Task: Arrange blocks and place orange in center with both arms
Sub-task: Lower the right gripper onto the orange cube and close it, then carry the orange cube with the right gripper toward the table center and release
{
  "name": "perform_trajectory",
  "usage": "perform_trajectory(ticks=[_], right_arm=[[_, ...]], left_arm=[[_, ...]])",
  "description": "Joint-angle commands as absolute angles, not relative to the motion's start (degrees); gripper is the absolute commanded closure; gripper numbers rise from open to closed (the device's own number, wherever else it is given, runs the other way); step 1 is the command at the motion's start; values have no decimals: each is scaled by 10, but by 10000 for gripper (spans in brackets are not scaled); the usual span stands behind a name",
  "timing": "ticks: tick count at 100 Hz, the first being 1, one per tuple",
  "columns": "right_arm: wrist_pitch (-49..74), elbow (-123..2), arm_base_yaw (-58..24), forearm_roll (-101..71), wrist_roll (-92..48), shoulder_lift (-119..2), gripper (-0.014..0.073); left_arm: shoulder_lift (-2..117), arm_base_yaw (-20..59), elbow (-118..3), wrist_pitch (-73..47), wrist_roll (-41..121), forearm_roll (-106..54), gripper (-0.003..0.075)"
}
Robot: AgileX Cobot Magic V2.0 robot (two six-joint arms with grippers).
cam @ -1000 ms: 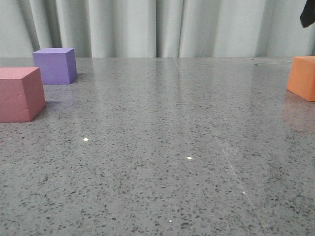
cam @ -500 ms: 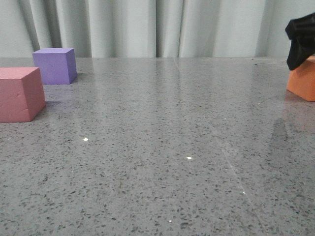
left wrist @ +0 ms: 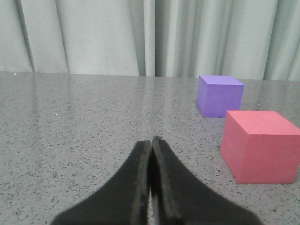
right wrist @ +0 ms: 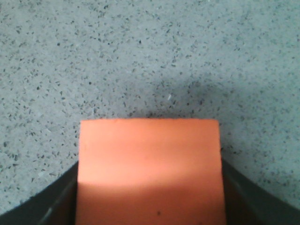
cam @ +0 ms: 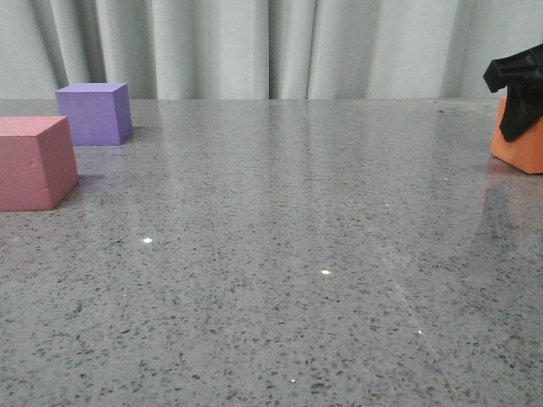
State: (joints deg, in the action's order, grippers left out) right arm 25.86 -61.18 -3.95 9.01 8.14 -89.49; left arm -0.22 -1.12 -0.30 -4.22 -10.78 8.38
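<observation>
The orange cube (cam: pixel 519 146) sits at three o'clock on the surface (cam: pixel 280 254), the right gripper (right wrist: pixel 150 206) closed on it, not lifted. Pinkish-red cube (cam: pixel 34 161) and purple cube (cam: pixel 94 113) wait at nine o'clock; the left gripper (left wrist: pixel 151 154) is pinched empty. Nothing arranged yet.

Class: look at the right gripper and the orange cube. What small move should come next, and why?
Probably lift the orange cube with the right gripper. In the right wrist view its fingers flank both sides of the cube, and the front view shows it down over the cube at the table's right edge, far from the centre. The jaws have closed on the cube, so lifting comes next.
</observation>
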Motion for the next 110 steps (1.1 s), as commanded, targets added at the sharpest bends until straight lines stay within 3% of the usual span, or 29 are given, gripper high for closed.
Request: perform_trajectory(ticks=[1, 34, 61, 110], right_arm=[[247, -638, -42, 96, 76, -873, 284], [278, -703, -160, 56, 86, -852, 284], [278, -764, -257, 54, 181, -900, 284], [289, -839, -332, 60, 285, -1002, 284]], left_arm=[[-20, -12, 28, 10, -109, 79, 733], [-20, -12, 28, 10, -109, 79, 733], [-20, -12, 28, 10, -109, 79, 733], [-20, -12, 28, 10, -109, 79, 733]])
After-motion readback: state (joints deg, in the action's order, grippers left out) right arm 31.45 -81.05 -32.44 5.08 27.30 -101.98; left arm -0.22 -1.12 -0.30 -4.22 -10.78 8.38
